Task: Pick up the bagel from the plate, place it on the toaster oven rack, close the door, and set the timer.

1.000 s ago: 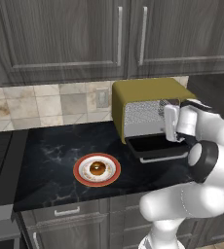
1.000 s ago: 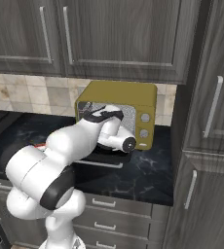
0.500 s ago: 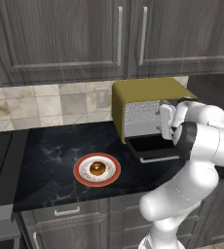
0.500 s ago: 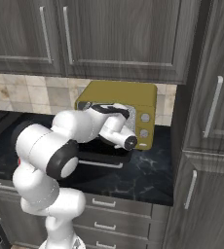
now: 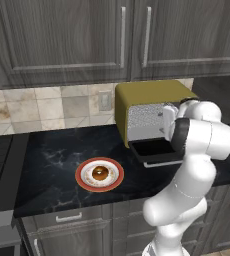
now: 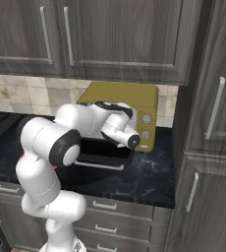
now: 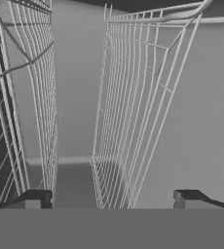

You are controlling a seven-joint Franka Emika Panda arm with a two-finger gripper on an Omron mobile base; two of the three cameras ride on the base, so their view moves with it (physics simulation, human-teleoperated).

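We list: small golden-brown ring bagel resting on round white orange-rimmed plate, dark marble counter, left of olive toaster oven; its dark glass door lowered open; fingers spread wide, empty, facing silvery wire rack

Golden-brown bagel, pale centre; white plate, orange-red rim; olive-yellow toaster oven; black marbled counter; silvery-grey rack.
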